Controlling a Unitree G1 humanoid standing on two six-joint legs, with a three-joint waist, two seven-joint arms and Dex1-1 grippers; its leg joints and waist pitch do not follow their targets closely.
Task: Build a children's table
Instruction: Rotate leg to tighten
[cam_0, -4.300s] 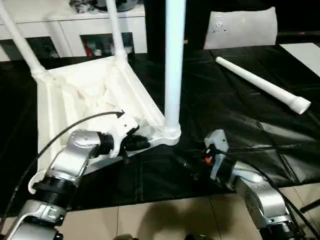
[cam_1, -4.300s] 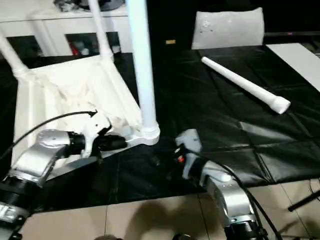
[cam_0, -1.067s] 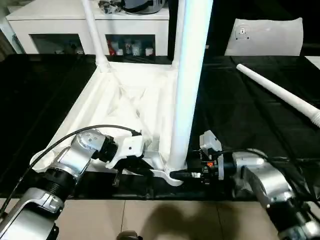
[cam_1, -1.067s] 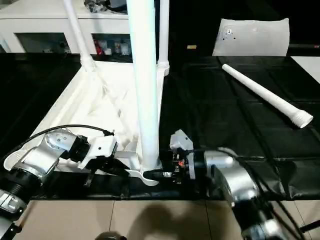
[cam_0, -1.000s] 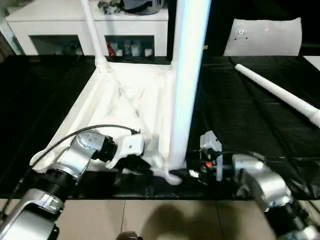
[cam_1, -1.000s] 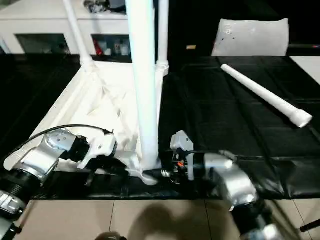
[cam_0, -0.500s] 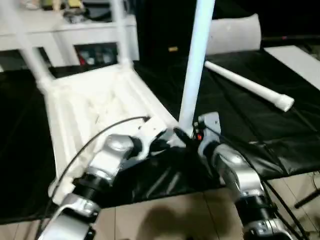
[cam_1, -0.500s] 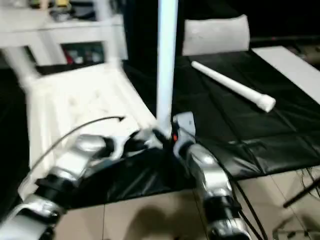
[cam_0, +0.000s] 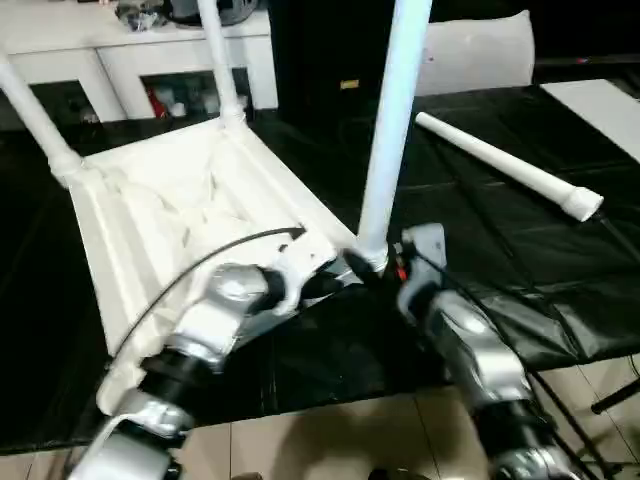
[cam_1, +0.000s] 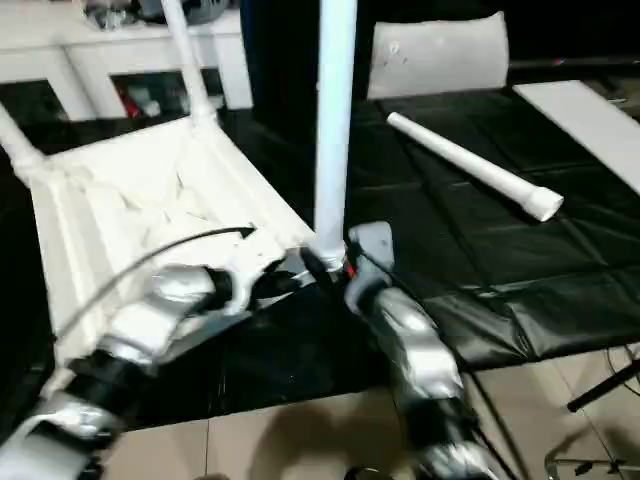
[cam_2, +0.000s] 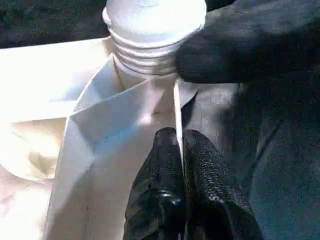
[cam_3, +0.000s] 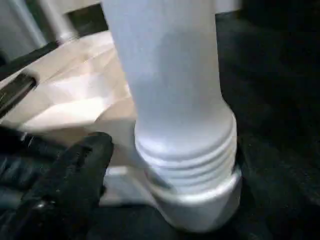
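Left gripper (cam_2: 179, 150) is clamped on the thin white rim of the children's table (cam_0: 170, 210), 1 black finger on each side of the edge, right by a corner socket (cam_3: 200, 200). Right gripper (cam_0: 362, 272) sits at the same corner, on the other side of the leg. In the right wrist view 1 black finger (cam_3: 75, 170) shows beside the base of the leg, and the other finger is hidden, so I cannot tell if that gripper is holding or let go.

Biggest of all is the black work table (cam_0: 500, 240), covered in dark shiny sheets. Behind it stands a white cabinet (cam_0: 130, 60) with glass doors, and its top is cut off by the picture edge.

On the black table lies the children's table, upside down, so its ribbed underside faces up. It sits a bit crooked to the table edge. The near corner is partly hidden by the 2 silver arms.

3 legs stand up from it. The near leg (cam_0: 392, 130) is big and pale and runs out of the top of the picture, so its end cannot be seen. Its ribbed end sits in the corner socket. The 2 far legs (cam_0: 222, 60) are cut off at the top too.

1 loose leg (cam_0: 505, 165) lies flat on the black table, well apart on the right side.

Smallest is a thin black cable (cam_0: 200, 270) curving over the left arm.
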